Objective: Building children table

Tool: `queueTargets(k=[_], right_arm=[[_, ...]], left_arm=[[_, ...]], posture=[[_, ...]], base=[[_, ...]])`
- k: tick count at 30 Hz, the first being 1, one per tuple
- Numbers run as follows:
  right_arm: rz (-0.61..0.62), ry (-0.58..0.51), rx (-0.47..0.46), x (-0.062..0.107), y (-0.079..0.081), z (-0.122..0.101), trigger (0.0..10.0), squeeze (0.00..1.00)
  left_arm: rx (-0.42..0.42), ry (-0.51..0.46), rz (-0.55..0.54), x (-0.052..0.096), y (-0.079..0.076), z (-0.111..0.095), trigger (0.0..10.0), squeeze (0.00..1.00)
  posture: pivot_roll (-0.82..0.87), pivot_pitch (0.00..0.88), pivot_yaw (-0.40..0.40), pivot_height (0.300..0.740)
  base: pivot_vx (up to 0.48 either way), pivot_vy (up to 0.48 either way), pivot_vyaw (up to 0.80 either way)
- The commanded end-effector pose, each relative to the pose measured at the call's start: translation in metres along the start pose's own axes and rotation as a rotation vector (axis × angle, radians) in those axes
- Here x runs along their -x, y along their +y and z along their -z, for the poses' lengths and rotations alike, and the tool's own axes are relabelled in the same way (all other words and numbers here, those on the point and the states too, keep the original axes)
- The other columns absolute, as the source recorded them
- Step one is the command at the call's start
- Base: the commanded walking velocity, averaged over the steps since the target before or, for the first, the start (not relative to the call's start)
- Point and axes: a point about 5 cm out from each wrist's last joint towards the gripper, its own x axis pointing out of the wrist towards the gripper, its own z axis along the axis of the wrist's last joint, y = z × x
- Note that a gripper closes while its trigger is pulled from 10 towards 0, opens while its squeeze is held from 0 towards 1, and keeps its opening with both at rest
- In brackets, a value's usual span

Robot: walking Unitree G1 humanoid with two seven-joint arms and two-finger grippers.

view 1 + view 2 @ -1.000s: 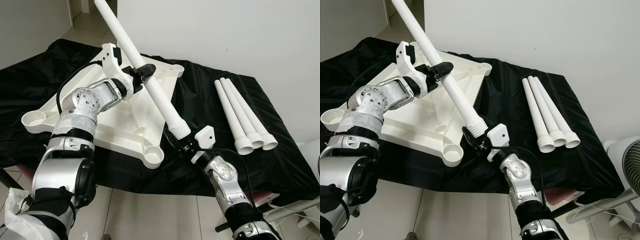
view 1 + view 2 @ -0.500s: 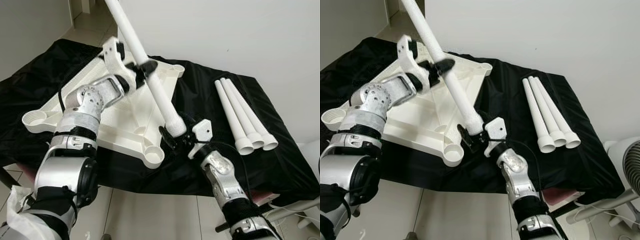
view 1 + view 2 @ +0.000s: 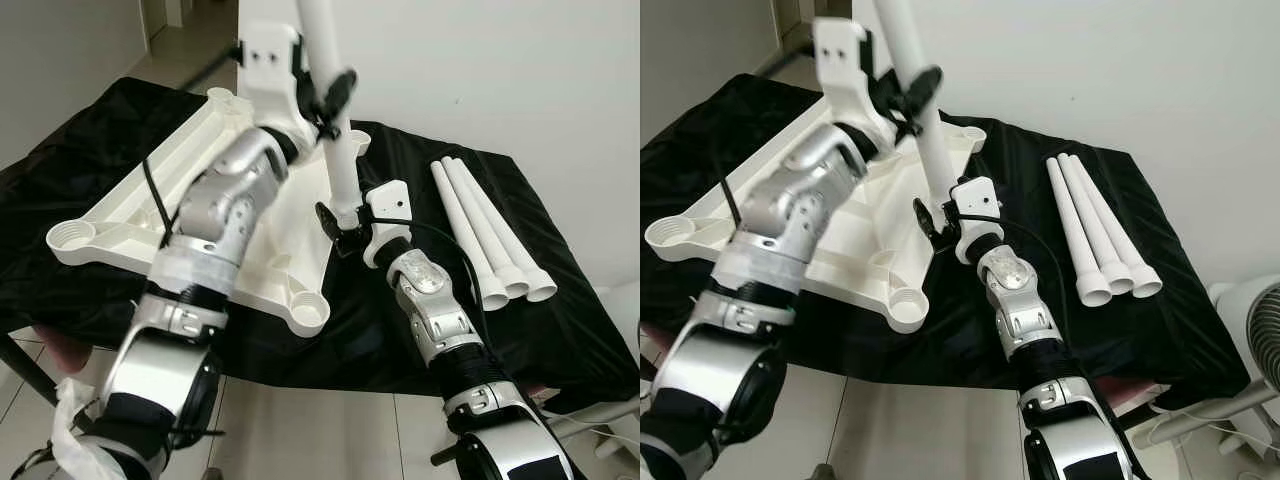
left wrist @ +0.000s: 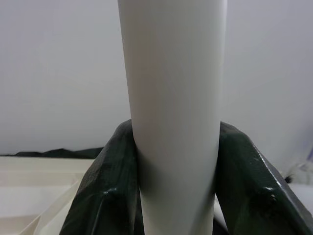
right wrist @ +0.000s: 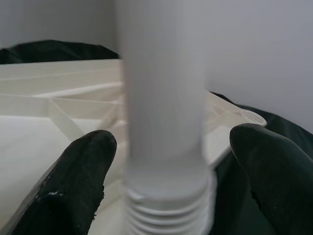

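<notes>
A white table leg (image 3: 335,150) stands nearly upright over the far right part of the upturned white tabletop (image 3: 130,215), its upper end running out past the top of the head views; the left gripper (image 3: 328,100) is clamped on the leg partway up, its two black fingers (image 4: 105,188) pressed against either side of the tube in the left wrist view; the right gripper (image 3: 338,222) sits at the leg's lower, ribbed end, its fingers (image 5: 78,181) spread apart on either side of the tube with a gap to each, so they flank it without touching; the tabletop lies underside up on a desk draped in black cloth (image 3: 420,320), with round sockets at its corners, one at the near right corner (image 3: 308,315) and one at the left corner (image 3: 70,240); three more white legs (image 3: 485,240) lie side by side on the cloth to the right, well apart from the tabletop, their flared ends toward the robot; a pale wall (image 3: 520,70) rises behind the desk.
</notes>
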Motion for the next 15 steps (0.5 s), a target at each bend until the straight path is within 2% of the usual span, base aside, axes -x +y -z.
queueTargets(k=[1, 10, 15], right_arm=[[0.023, 0.017, 0.01, -0.004, -0.004, -0.002, 10.0, 0.0], [0.057, 0.048, -0.002, -0.014, -0.004, -0.003, 10.0, 0.0], [0.067, 0.046, -0.015, -0.016, -0.004, -0.005, 10.0, 0.0]], left_arm=[[-0.034, -0.028, 0.019, -0.001, -0.012, -0.003, 10.0, 0.0], [-0.062, -0.04, 0.059, 0.0, -0.032, 0.002, 10.0, 0.0], [-0.06, -0.045, 0.067, -0.001, -0.036, 0.002, 10.0, 0.0]], posture=[[0.15, 0.001, -0.153, 0.74], [0.16, 0.0, -0.15, 0.74], [0.16, 0.0, -0.149, 0.74]], base=[[0.0, 0.0, 0.0], [0.0, 0.0, 0.0], [0.0, 0.0, 0.0]])
